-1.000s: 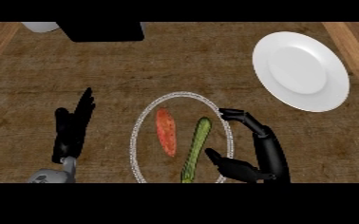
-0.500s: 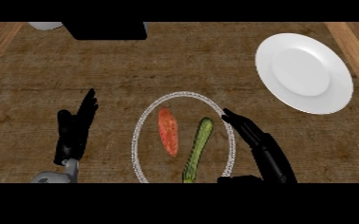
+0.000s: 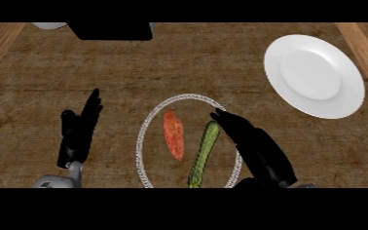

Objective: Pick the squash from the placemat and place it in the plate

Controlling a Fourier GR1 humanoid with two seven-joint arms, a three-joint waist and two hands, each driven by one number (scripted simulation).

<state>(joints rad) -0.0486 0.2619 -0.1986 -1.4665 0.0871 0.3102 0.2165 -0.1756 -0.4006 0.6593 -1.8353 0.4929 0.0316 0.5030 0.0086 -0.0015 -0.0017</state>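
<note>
The squash (image 3: pixel 203 152) lies just beside the right hand's (image 3: pixel 266 158) straight fingers (image 3: pixel 233 126).

The black left hand (image 3: pixel 78 132) rests open at the view's lower left, its fingers (image 3: pixel 91 108) straight and pointing up, with a bit of grey forearm (image 3: pixel 56 181) below it. The black right hand (image 3: pixel 260 151) shows at the lower right. Its fingers (image 3: pixel 229 122) are stretched out straight and close together, slanting up and to the left, and they hold nothing.
</note>
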